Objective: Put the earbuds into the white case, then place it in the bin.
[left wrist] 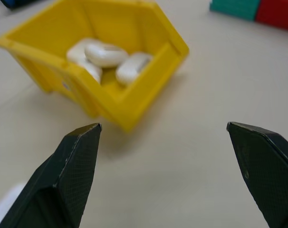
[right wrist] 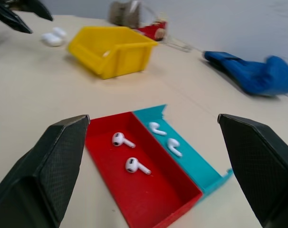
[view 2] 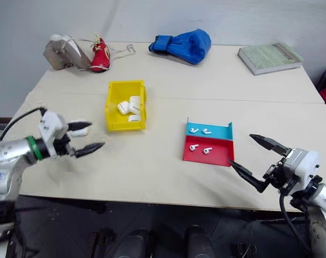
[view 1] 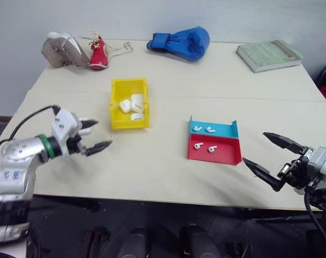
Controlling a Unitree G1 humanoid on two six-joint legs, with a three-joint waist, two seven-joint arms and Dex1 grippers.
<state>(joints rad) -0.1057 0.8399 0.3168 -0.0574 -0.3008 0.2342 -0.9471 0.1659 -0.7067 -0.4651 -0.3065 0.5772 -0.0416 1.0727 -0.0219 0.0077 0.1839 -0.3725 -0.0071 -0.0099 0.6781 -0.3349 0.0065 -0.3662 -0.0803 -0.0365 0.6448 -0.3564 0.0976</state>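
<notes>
**Op:** I see four earbuds (right wrist: 122, 139) lying in the red-and-blue tray (view 1: 227, 156), toward the tabletop's (view 1: 152, 166) near edge, right of centre.

**Obs:** Cases?

**Op:** Several white cases (view 1: 132, 105) sit inside the yellow bin (view 1: 115, 121), mid-table. Another, possibly two, lies just beside the bin's left wall (right wrist: 52, 38).

**Obs:** Grippers?

**Op:** Left gripper (view 1: 93, 136) spread wide, empty, near the bin. Right gripper (view 1: 270, 155) spread wide, empty, near the tray.

Table (view 1: 168, 166) with bin (view 1: 115, 90), tray (view 1: 227, 154)
</notes>
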